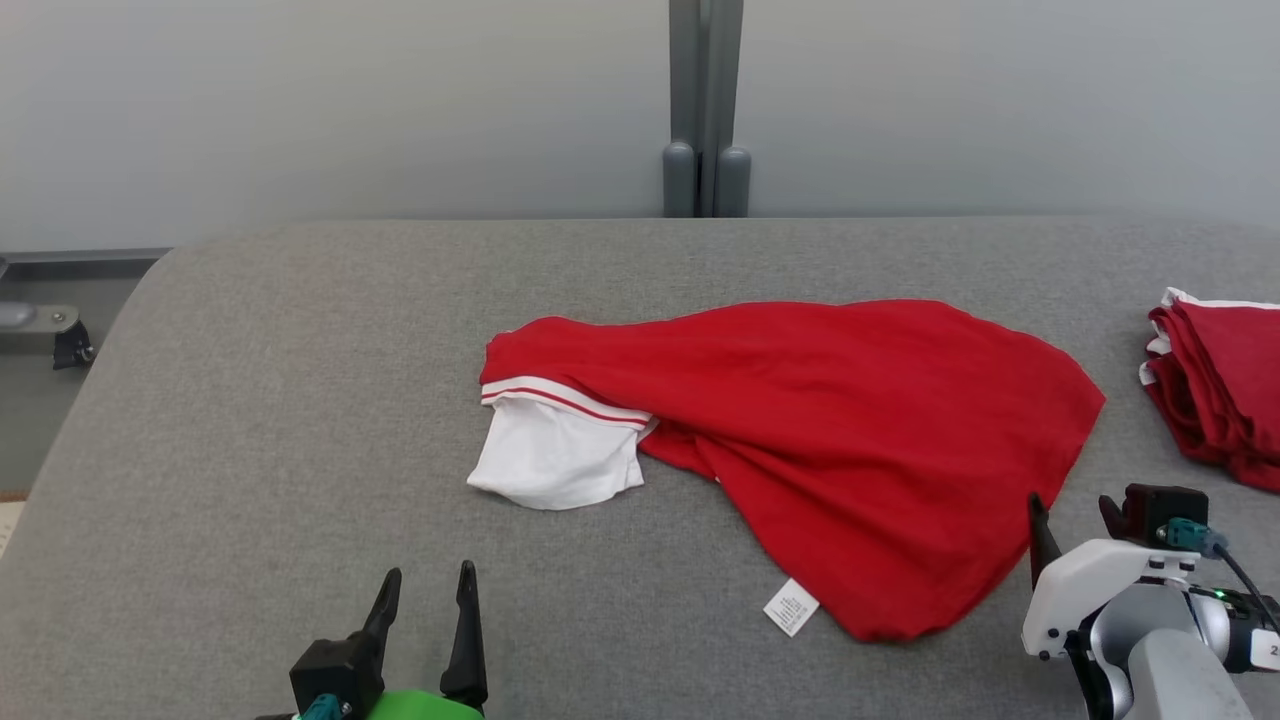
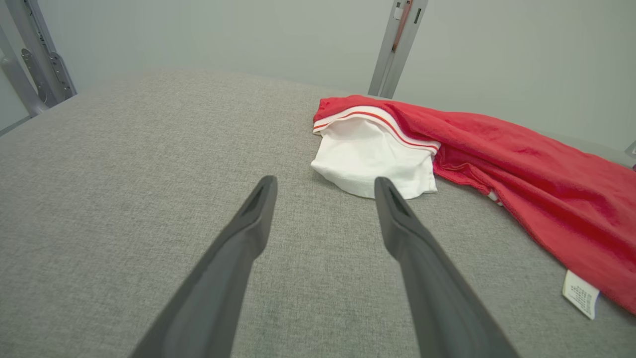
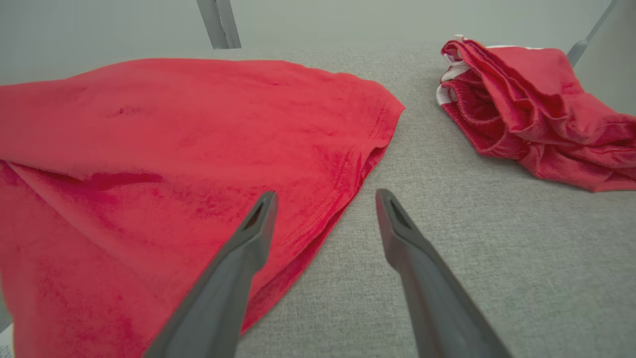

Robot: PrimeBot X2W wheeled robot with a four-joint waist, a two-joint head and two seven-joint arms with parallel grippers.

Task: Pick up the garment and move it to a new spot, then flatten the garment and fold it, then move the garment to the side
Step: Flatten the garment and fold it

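Note:
A red garment with a white, red-striped sleeve lies crumpled and half spread in the middle of the grey padded table. A white label sticks out at its near hem. My left gripper stands open near the front edge, short of the white sleeve. Beside the garment's right edge my right gripper is open too, one finger over the hem. Nothing sits between the fingers of either gripper.
A pile of folded red garments lies at the table's right edge, also in the right wrist view. A grey post stands behind the table against a pale wall. The table's left edge curves down toward a metal frame.

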